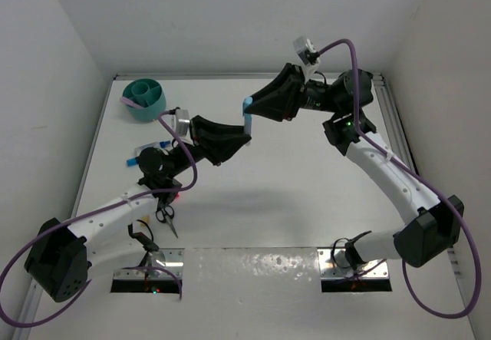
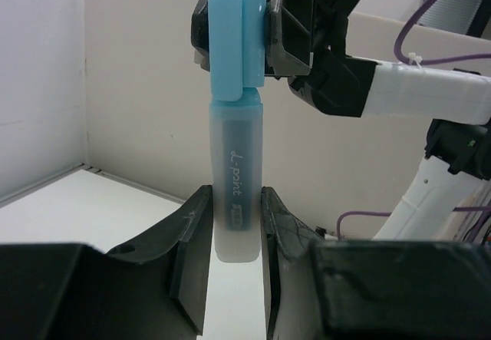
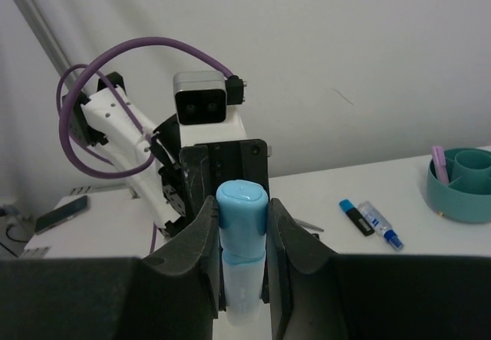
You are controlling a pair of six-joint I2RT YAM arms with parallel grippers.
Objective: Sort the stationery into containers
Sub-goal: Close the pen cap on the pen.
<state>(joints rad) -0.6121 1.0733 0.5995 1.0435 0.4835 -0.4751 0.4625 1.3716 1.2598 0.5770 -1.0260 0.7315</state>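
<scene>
White table (image 1: 291,194), white walls (image 1: 215,18), light-blue marker (image 1: 248,115) aloft

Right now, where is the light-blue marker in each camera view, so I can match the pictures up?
Top view: the light-blue marker sits just above centre.
Left wrist: the marker stands upright mid-frame, cap at the top.
Right wrist: the marker is low centre, cap end facing the camera.
Shared landmark: the right pincer clamped on its cap shows in all three.

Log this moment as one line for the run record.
left end effector: shut on light-blue marker body | right end effector: shut on its cap | marker: midair | teal cup: pink marker inside
</scene>
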